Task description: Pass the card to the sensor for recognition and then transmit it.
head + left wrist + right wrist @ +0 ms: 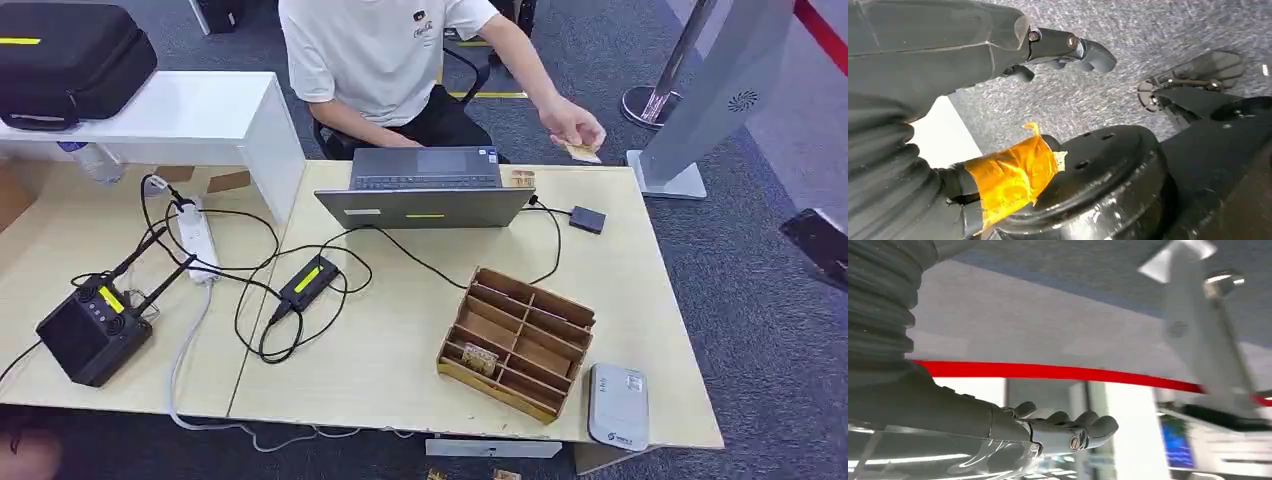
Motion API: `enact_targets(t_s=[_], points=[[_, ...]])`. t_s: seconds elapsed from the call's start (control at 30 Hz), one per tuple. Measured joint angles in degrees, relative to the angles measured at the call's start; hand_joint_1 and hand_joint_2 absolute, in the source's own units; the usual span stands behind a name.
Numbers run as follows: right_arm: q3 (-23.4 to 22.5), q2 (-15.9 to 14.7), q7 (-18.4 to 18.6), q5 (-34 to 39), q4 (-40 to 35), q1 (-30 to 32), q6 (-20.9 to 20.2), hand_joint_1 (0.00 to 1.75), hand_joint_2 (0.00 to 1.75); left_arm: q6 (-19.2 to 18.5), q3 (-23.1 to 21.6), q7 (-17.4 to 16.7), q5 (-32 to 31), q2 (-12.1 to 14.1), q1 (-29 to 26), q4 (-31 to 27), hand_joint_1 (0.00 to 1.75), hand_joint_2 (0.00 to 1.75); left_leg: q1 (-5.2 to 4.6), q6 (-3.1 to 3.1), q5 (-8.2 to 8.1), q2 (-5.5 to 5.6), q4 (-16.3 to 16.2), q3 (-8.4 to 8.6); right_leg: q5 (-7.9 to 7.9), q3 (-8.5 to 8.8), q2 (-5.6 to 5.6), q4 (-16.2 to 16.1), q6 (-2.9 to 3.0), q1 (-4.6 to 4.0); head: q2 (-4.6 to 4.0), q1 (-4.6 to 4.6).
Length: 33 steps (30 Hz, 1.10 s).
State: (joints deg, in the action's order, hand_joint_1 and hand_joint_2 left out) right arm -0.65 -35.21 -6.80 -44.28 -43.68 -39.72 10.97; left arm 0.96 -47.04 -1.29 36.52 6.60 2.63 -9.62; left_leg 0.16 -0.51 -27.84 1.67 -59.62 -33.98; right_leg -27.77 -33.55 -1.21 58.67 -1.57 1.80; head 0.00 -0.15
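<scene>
Meanwhile the card (482, 358) is held in the person's hand — nearer the right hand (1063, 432), whose fingers are loosely spread, empty.

Pale wood, grey and black, with touches of yellow

The surface (400, 340) is light wood; the laptop (425, 190) grey; the card organizer (517, 340) brown; the card reader (618, 405) silver-grey; the person's shirt (375, 50) white; the carpet (720, 300) speckled grey; the left hand (1068, 50) dark grey, one finger taped orange.
</scene>
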Motion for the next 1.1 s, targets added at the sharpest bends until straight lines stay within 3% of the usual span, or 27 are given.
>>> enact_targets(t_s=[0.13,0.23,0.27,0.6,1.03,1.07,1.1], points=[[8.0,1.8,2.4,-0.2,-5.3,-1.4,0.6,0.0,1.75,0.0,-0.8,4.0,0.1,0.0,0.0,0.0,0.0,1.75,0.01,-0.02,0.06,-0.01,0.0,-0.01,0.01,-0.03,-0.03,0.0,0.01,-0.01,0.0,0.0],[13.1,2.8,4.7,-0.2,-8.7,-2.3,1.3,0.0,1.75,0.8,-1.9,11.9,-2.0,0.0,0.2,0.0,0.0,1.75,0.02,-0.04,0.07,0.13,0.0,-0.02,0.0,-0.01,0.14,0.0,0.02,-0.01,0.0,0.02],[14.2,3.0,5.0,-0.3,-9.6,-2.5,1.3,0.0,1.75,0.8,-2.3,12.9,-2.2,0.0,0.3,0.0,0.0,1.75,0.02,-0.04,0.08,0.22,0.0,-0.05,0.0,0.0,0.23,0.0,0.02,-0.01,0.0,0.02],[22.7,8.0,6.5,-1.1,-12.4,-6.9,2.2,0.0,1.75,-2.8,-3.2,11.5,-0.4,-0.2,0.5,0.0,0.0,1.75,0.03,-0.07,0.1,0.18,0.0,-0.04,0.01,-0.01,0.17,0.0,0.02,-0.02,0.0,0.0],[26.3,11.2,6.2,0.0,-12.4,-8.0,3.5,0.0,1.75,-5.1,-3.2,10.1,1.1,-0.3,0.6,0.0,0.0,1.75,0.03,-0.06,0.1,0.21,0.0,-0.05,0.01,-0.01,0.23,0.0,0.02,-0.02,0.0,0.0],[26.6,11.5,6.2,0.0,-12.3,-8.0,4.0,1.75,1.75,-5.2,-3.2,9.9,1.2,-0.4,0.6,0.0,0.0,1.75,0.03,-0.06,0.1,0.21,0.0,-0.04,0.01,-0.01,0.22,0.0,0.02,-0.02,0.0,0.02],[26.8,11.8,6.2,0.1,-12.2,-8.0,4.5,1.75,1.75,-5.3,-3.2,9.9,1.3,-0.4,0.6,0.0,0.0,1.75,0.03,-0.06,0.11,0.23,0.0,-0.04,0.01,-0.01,0.23,0.0,0.02,-0.03,0.0,0.0]])
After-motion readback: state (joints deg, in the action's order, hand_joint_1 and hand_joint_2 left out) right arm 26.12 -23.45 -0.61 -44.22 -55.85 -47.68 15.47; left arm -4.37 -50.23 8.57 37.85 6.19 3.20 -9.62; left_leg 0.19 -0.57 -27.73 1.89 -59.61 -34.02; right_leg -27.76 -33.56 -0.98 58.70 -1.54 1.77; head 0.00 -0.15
